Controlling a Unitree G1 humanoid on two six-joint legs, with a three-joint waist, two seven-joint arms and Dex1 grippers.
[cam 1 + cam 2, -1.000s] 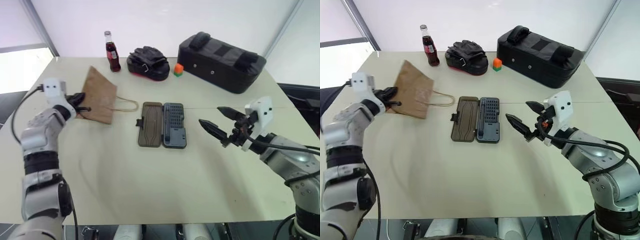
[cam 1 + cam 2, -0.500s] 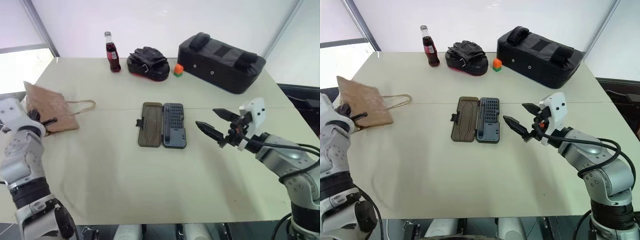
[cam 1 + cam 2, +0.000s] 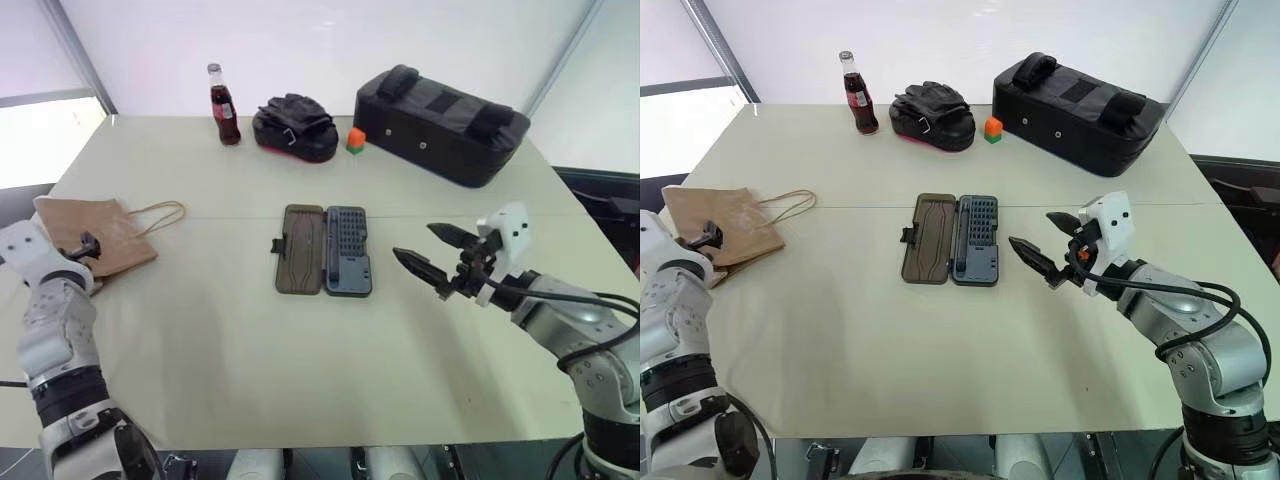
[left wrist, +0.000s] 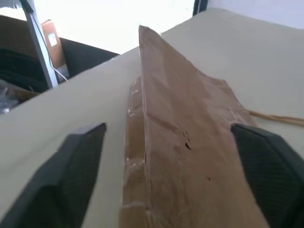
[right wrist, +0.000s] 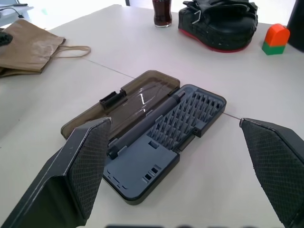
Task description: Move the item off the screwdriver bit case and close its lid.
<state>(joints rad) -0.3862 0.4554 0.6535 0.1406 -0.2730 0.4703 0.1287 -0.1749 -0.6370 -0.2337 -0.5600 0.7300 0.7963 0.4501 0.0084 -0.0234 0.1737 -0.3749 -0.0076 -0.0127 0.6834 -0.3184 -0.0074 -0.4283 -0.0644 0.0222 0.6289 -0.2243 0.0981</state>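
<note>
From the head, the left pincer (image 3: 84, 244) is mostly hidden behind its own wrist, and a single black finger pokes out over the bag (image 3: 108, 234). The wrist camera settles it: the two fingers (image 4: 71, 175) stand spread wide with the bag lying between them, and neither finger touches the paper. That camera cuts off the end of the bag nearest the wrist, so how far the bag reaches under the pincer cannot be told. The bag lies flat at the tabletop's (image 3: 250, 350) left edge, with its cord handle looped towards the middle.

The case (image 3: 325, 263) lies open in the middle of the tabletop with nothing on it. The lid (image 3: 302, 262) is folded flat on the side towards the left edge. A driver handle lies along the hinge, and the bits in their rows are too small to tell apart.

The left forearm rises from the near left corner, bent in at the wrist. The right arm reaches in from the right edge, forearm nearly level. The right pincer (image 3: 413, 240) is spread wide, above the tabletop just beside the case and pointing at it, apart from it.

Along the far edge stand a bottle (image 3: 224, 103), a mitt (image 3: 294, 127) and a block (image 3: 356, 139). A black pad (image 3: 440, 122) lies towards the far right corner.
</note>
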